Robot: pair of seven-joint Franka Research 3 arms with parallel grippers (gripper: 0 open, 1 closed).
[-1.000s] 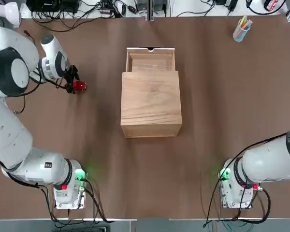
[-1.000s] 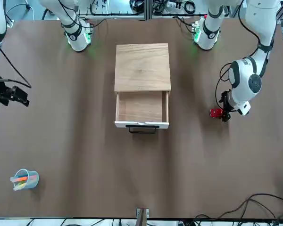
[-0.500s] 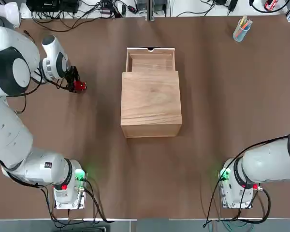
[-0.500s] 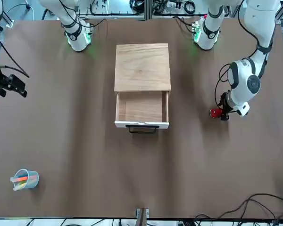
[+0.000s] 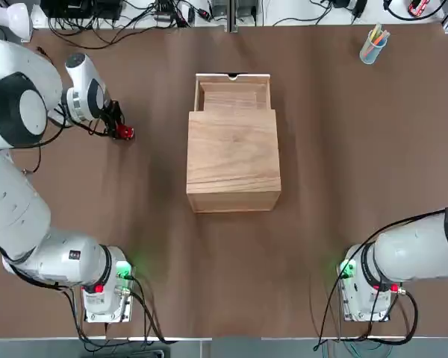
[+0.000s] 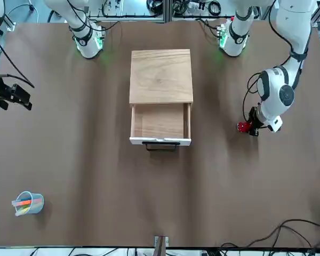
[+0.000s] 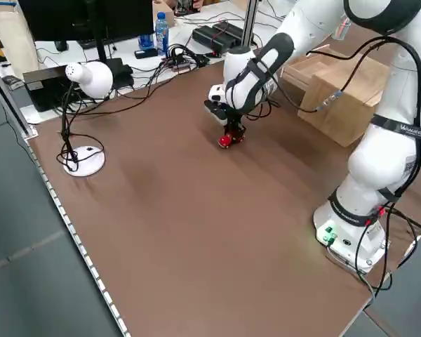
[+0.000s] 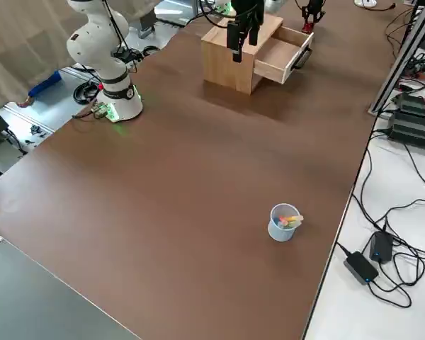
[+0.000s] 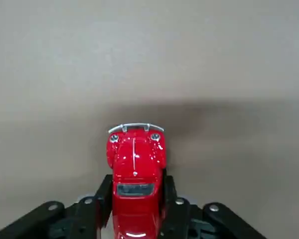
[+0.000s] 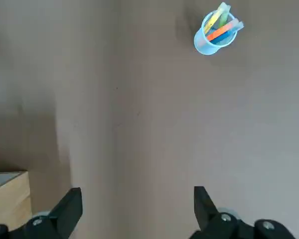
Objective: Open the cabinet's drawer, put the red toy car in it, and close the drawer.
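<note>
One car logged: top view, we see red toy car (image 5: 123,133) on table well left of cabinet (image 5: 233,160), drawer (image 5: 232,92) open; left wrist view, left gripper (image 9: 137,199) pinching its flanks — light, stiff, glossy, likely slippy; right wrist view, right gripper (image 10: 134,204) spread, idle.

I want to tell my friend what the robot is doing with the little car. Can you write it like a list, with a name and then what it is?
cabinet: wooden box in the middle of the table
drawer: pulled open, nothing in it
red toy car: on the table at the robot's left of the cabinet, between the left gripper's fingers
left gripper: down at the table, fingers against both sides of the car
right gripper: fingers wide open, raised above the table, holding nothing
cup of pens: far corner on the robot's right
</note>
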